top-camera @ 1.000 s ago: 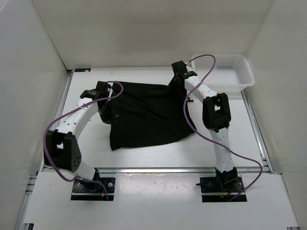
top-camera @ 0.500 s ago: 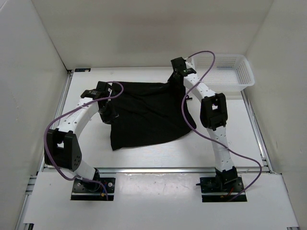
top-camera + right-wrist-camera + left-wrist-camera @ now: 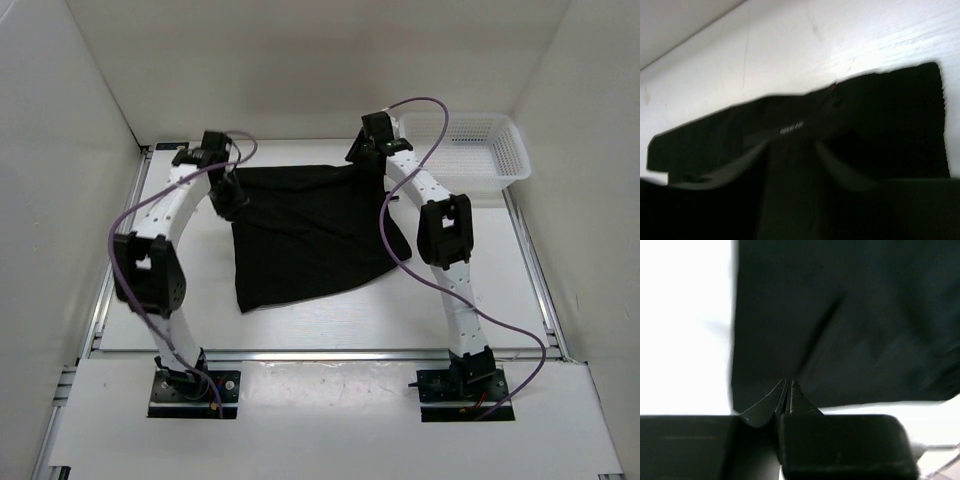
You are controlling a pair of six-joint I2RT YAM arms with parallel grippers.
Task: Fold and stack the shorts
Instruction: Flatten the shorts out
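The black shorts [image 3: 310, 230] lie spread across the middle of the table, at least as wide at the near edge as at the far edge. My left gripper [image 3: 231, 193] sits at their far left corner. In the left wrist view its jaws [image 3: 787, 386] are pressed together at the edge of the black cloth [image 3: 850, 325]. My right gripper [image 3: 363, 163] is at the far right corner. In the right wrist view its fingers [image 3: 792, 147] have dark cloth between them, and the waistband [image 3: 800, 112], with a small label, stretches beyond.
A white mesh basket [image 3: 515, 160] stands at the far right of the table. White walls enclose the left, back and right sides. Purple cables loop over both arms.
My left arm has swung toward the far left, moving empty above the shorts. My right gripper moved slightly farther back. The shorts' far edge is now stretched straighter.
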